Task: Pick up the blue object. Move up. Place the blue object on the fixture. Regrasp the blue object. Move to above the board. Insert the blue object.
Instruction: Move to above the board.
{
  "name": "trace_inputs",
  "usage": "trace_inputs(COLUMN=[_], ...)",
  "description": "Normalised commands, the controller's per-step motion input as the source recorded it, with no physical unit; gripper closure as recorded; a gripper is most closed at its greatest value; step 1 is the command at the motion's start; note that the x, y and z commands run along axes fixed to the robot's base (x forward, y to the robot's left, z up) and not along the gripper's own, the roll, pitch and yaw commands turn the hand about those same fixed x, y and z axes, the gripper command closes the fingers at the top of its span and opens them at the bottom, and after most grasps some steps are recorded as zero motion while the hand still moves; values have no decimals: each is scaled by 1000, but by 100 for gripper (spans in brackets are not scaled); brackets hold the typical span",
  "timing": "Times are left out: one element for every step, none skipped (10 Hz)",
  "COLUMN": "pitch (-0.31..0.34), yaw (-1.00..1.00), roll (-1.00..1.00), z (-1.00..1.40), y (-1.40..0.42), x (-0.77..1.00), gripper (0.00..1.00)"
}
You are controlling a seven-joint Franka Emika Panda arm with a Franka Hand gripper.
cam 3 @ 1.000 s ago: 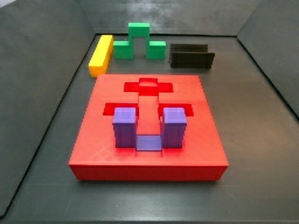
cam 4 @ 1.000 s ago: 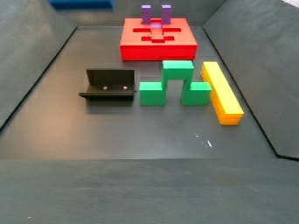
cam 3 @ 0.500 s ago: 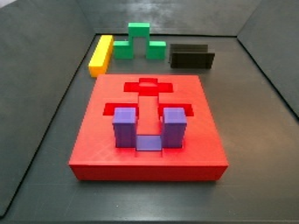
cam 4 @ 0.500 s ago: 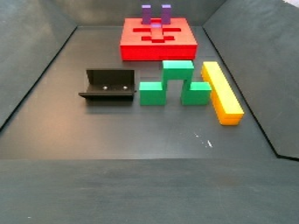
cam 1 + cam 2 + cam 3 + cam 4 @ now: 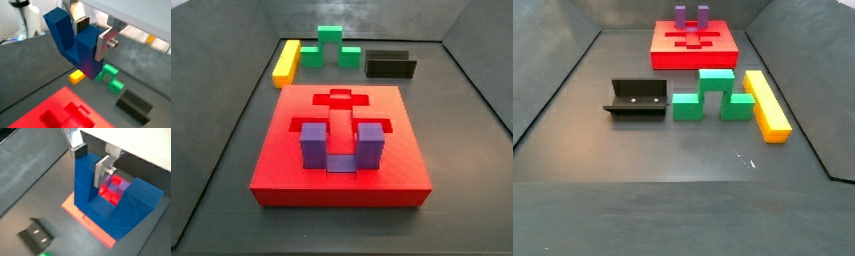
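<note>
**Carrying the blue piece toward the board, high above the floor**

Judging from the pictures, the step in hand is "move to above the board": the piece is already gripped and the insertion is not yet done.

Below the gripper lies the large flat red rectangular board (image 5: 339, 143) with a cross-shaped recess in its top; a wrist view shows it under the held piece (image 5: 113, 188). A paler purple U-shaped block (image 5: 339, 146) already stands in one slot, prongs up, so the next move calls for finding a free recess, lining the piece up over it, and then going straight down. Which recess is meant I cannot tell.

Farther from the gripper are the long yellow bar (image 5: 767, 102), the green stepped block (image 5: 714, 95) and the dark L-shaped fixture (image 5: 637, 98), which is now bare.

The saturated-blue U-shaped object (image 5: 75, 42) hangs in the gripper (image 5: 91, 36), out of both side views. In a wrist view the two prongs appear to rise toward the camera, with the closed base facing the floor; its long axis runs along the prongs, roughly upright.

The flat silver fingers (image 5: 105, 44) are pinched on one prong of this object, which shows also in a wrist view (image 5: 113, 203).
</note>
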Motion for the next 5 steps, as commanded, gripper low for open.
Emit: trace_inputs(pitch=[1,-25,-53,-64,-57], yaw=[128,85,49,23,9], roll=[-998,-720,-489,-295,-201], z=[13,19,1,5,2], y=[-55,-50,-19,9,20], x=[-68,-71,-85,-72,-53], gripper=[100,100,100,100,100])
